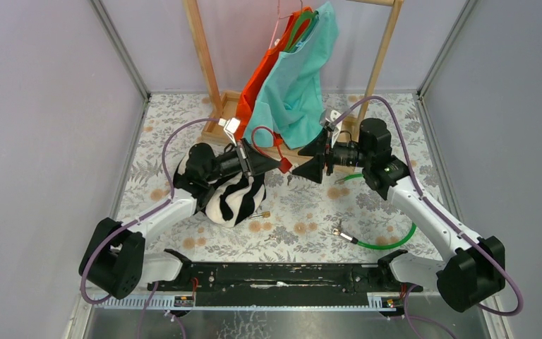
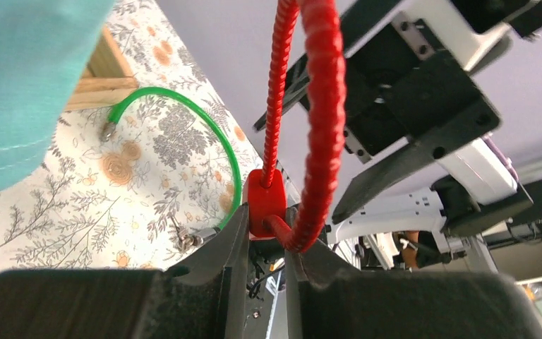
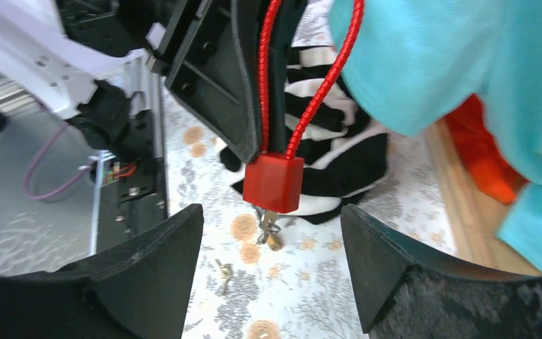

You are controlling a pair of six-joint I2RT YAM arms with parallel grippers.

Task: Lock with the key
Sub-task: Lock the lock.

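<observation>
A red cable lock hangs in the air, its block body (image 3: 274,182) under a red ribbed cable loop (image 1: 255,134). My left gripper (image 2: 268,227) is shut on the lock body (image 2: 266,200), where the cable enters it. A small metal key (image 3: 268,224) with a ring sticks down out of the lock's underside. My right gripper (image 3: 272,261) is open and faces the lock. Its fingers stand wide to either side, a little short of the key, and touch nothing. From above, the two grippers (image 1: 275,165) (image 1: 298,161) meet nose to nose over mid-table.
A zebra-striped cloth (image 1: 234,198) lies under the left arm. A loose key (image 3: 224,272) lies on the floral table cover. A green cable lock (image 1: 384,244) lies at the front right. Behind stands a wooden rack (image 1: 205,56) with teal (image 1: 300,78) and orange garments.
</observation>
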